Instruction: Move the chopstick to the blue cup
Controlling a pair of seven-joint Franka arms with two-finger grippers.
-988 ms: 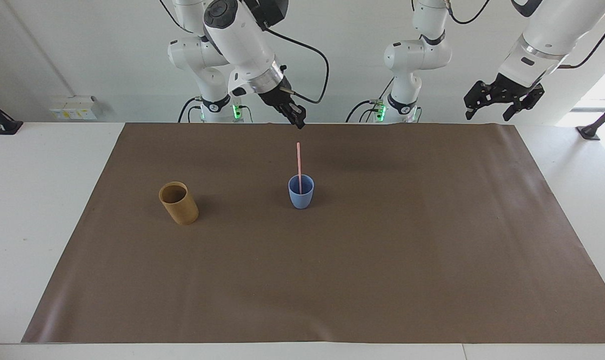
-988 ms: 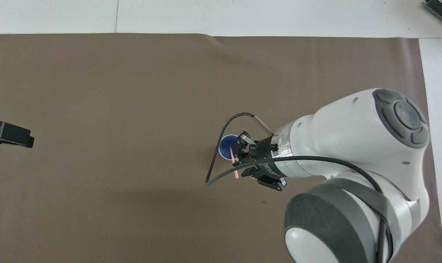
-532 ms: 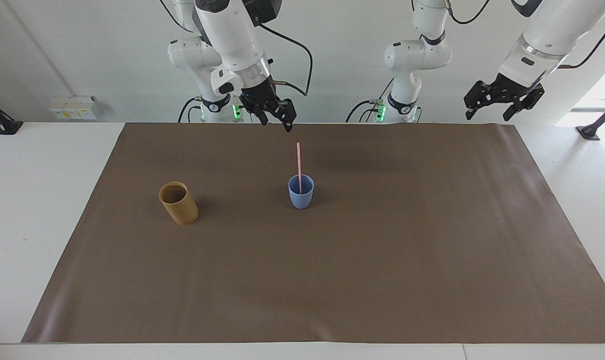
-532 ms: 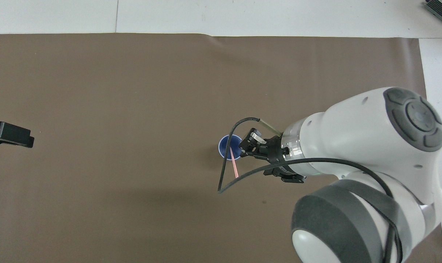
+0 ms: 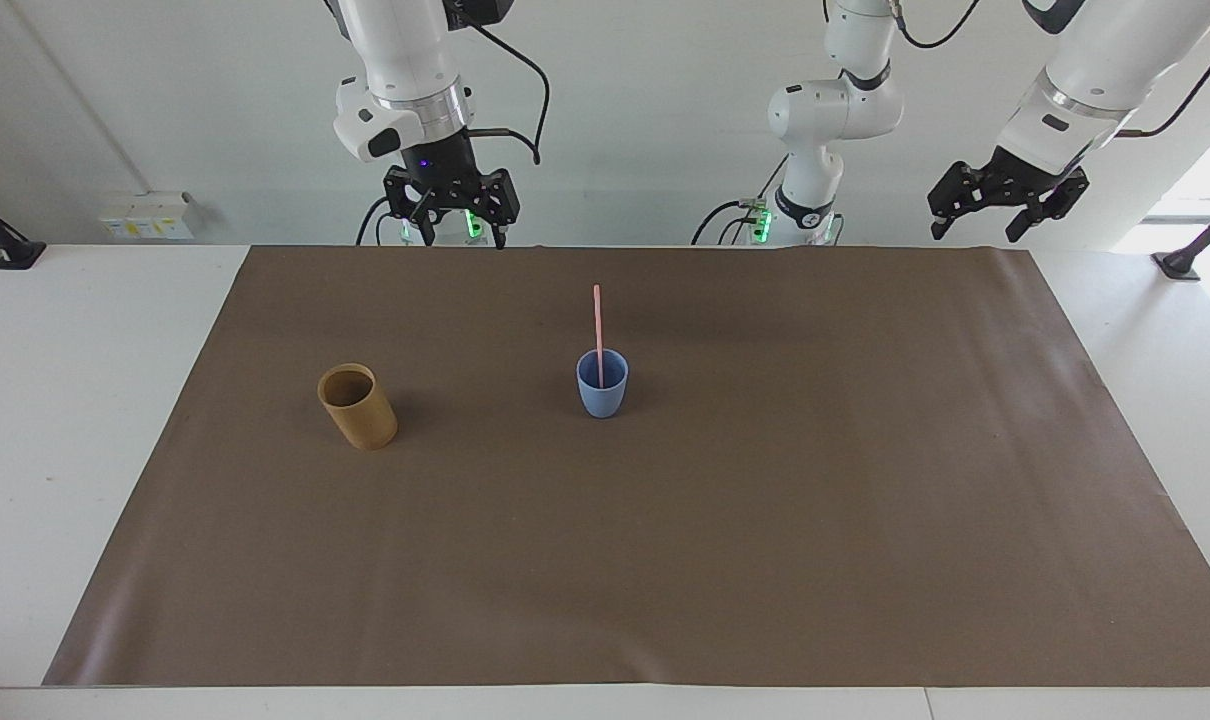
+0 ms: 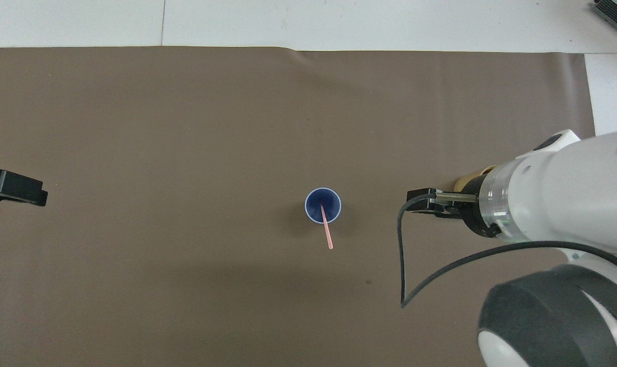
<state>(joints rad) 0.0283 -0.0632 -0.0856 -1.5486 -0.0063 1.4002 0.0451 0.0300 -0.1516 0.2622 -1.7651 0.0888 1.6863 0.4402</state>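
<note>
The light-blue cup (image 5: 602, 387) stands upright on the brown mat, mid-table. The pale pink chopstick (image 5: 597, 325) rests in it, its top leaning toward the robots and rising well above the rim. From overhead, the blue cup (image 6: 323, 205) holds the chopstick (image 6: 327, 233) with nothing covering it. My right gripper (image 5: 460, 235) hangs open and empty, raised over the mat's edge near its own base, apart from the chopstick. In the overhead view, the right gripper (image 6: 423, 201) shows only partly. My left gripper (image 5: 975, 230) waits open and raised at its own end; only its tip shows overhead (image 6: 14, 187).
A taller tan-brown cylindrical cup (image 5: 358, 405) stands on the mat (image 5: 765, 550) toward the right arm's end, level with the blue cup. Overhead, the right arm hides most of the tan cup (image 6: 470, 180). A black cable (image 6: 401, 255) loops from the right wrist.
My right gripper has opened and swung from above the chopstick back toward its own base. The chopstick and both cups have stayed put. The left arm has not moved.
</note>
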